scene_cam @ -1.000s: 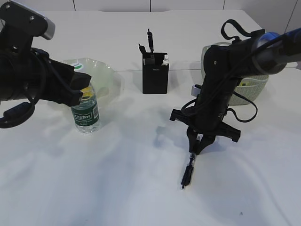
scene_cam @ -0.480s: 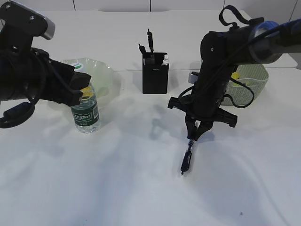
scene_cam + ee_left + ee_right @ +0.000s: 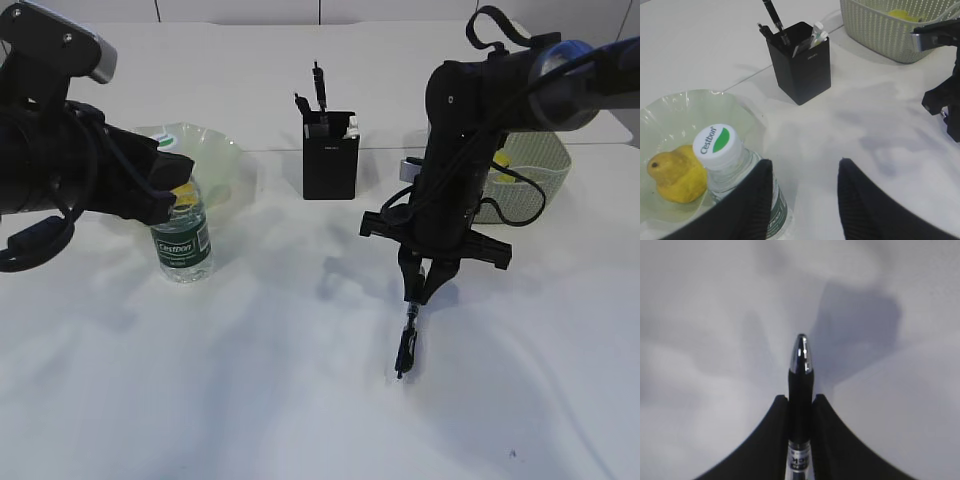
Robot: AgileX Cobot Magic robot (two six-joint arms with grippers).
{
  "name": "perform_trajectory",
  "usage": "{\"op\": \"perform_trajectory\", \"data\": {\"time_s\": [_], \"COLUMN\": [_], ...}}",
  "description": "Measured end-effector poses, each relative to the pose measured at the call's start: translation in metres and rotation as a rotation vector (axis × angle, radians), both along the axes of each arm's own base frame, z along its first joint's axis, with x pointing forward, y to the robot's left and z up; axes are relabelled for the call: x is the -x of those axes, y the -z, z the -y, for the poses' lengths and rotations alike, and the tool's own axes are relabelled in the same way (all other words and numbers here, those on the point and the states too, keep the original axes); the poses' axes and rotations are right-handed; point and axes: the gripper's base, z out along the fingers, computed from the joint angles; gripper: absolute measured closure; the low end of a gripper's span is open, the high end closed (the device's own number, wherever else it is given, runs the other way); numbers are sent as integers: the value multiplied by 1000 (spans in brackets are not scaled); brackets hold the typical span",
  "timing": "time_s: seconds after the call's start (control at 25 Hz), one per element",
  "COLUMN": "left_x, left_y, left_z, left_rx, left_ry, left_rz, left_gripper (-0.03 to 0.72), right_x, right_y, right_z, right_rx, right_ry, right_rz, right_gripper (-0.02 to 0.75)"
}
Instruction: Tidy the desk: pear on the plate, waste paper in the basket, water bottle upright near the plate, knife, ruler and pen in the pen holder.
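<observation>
My right gripper (image 3: 421, 287) is shut on the black pen (image 3: 406, 343), which is held nearly level just over the desk (image 3: 250, 400). In the right wrist view the pen (image 3: 801, 365) sits pinched between both fingers of the gripper (image 3: 800, 399). My left gripper (image 3: 805, 162) is open. The upright water bottle (image 3: 719, 150) stands just outside its left finger, next to the plate (image 3: 670, 112) holding the pear (image 3: 676, 172). The pen holder (image 3: 330, 158) holds dark sticks and a pale item; I cannot tell knife from ruler. Yellow waste paper (image 3: 902, 15) lies in the basket (image 3: 880, 32).
The pen holder (image 3: 802, 67) stands at the middle back, with the basket (image 3: 535, 175) to its right behind the right arm. The bottle (image 3: 182, 238) and plate (image 3: 215, 152) sit at the left. A thin seam crosses the desk behind them.
The right arm has risen a little with the pen, uncovering the basket. The left arm and bottle have not moved.
</observation>
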Motion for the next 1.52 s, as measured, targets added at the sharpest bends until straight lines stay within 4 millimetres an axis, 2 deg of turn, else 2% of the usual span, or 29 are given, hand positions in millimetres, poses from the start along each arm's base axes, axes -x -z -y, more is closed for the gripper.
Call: {"op": "perform_trajectory", "data": {"time_s": [0.6,1.12,1.52], "left_x": [0,-1,-2], "left_y": [0,-2,1], "left_z": [0,1,2], "left_rx": [3,15,13], "left_ry": [1,5,6], "left_rz": [5,22,17], "left_gripper": [385,385,385], "right_x": [-13,-31,-30], "right_y": [-34,-80,-87], "right_z": [-10,-24,-31], "right_rx": [-74,-203,-289], "right_ry": [-60,-74,-80], "right_rz": [33,169,167], "right_gripper": [652,652,652]}}
